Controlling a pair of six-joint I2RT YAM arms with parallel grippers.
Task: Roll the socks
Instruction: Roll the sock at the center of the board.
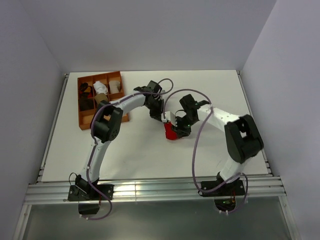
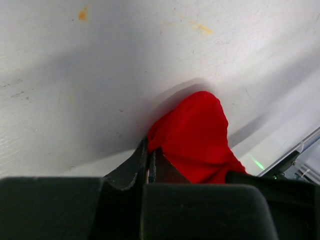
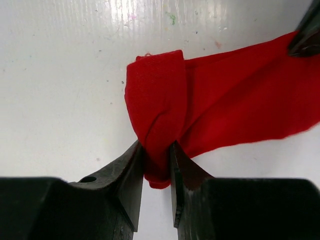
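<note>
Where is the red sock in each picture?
Top external: red sock, middle of the white table.
Left wrist: red sock low centre, touching the left end effector.
Right wrist: red sock centre to right, rolled end pinched by the right end effector.
Shared landmark: the white table beneath it.

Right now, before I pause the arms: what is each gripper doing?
Left gripper: closed against the red sock's end; a pinch cannot be told.
Right gripper: closed on the red sock's rolled part.
</note>
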